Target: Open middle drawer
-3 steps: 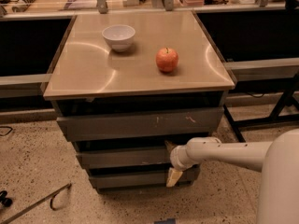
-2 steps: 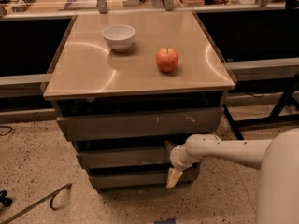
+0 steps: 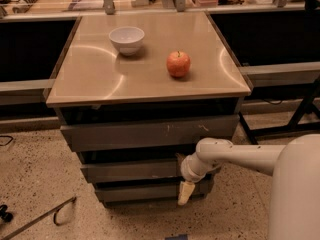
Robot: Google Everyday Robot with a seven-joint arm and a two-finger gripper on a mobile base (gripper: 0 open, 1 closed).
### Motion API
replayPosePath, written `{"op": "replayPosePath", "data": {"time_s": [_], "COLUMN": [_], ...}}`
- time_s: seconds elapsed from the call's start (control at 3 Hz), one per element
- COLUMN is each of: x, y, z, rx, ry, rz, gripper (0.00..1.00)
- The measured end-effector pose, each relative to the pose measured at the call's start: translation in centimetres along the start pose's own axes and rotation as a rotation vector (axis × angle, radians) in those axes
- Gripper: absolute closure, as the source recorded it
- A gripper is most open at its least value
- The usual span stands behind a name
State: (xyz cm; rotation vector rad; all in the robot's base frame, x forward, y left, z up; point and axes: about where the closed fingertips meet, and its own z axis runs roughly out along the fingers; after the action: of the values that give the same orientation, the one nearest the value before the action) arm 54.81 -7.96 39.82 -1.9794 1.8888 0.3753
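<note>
The middle drawer is a plain dark-grey front between the widest front with pale scratch marks above and the narrowest front below. It stands only slightly out from the cabinet, and its inside is hidden. My gripper is at the right end of the middle drawer's front, pressed close against it, with a pale tip hanging down over the bottom front. My white arm reaches in from the right.
A white bowl and a red apple sit on the tan cabinet top. Dark counters flank the cabinet on both sides. A table leg stands at the right. A thin metal tool lies on the speckled floor at the left.
</note>
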Motion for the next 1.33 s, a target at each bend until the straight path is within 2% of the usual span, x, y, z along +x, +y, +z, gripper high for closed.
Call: {"op": "replayPosePath", "data": {"time_s": [0.33,0.67,1.0,1.33], "x": [-0.1,-0.3,-0.5,-0.8], "y": [0.0,1.8,1.7,3.6], "z": [-0.2,-0.5,-0.9,-1.4], "rx": [0.0,-0.072,-0.072,-0.152], "ry": [0.0,0.002,0.002,0.009], "rz": [0.0,0.024,0.024,0.044], "gripper": [0.0,0.0,0.0,0.0]}}
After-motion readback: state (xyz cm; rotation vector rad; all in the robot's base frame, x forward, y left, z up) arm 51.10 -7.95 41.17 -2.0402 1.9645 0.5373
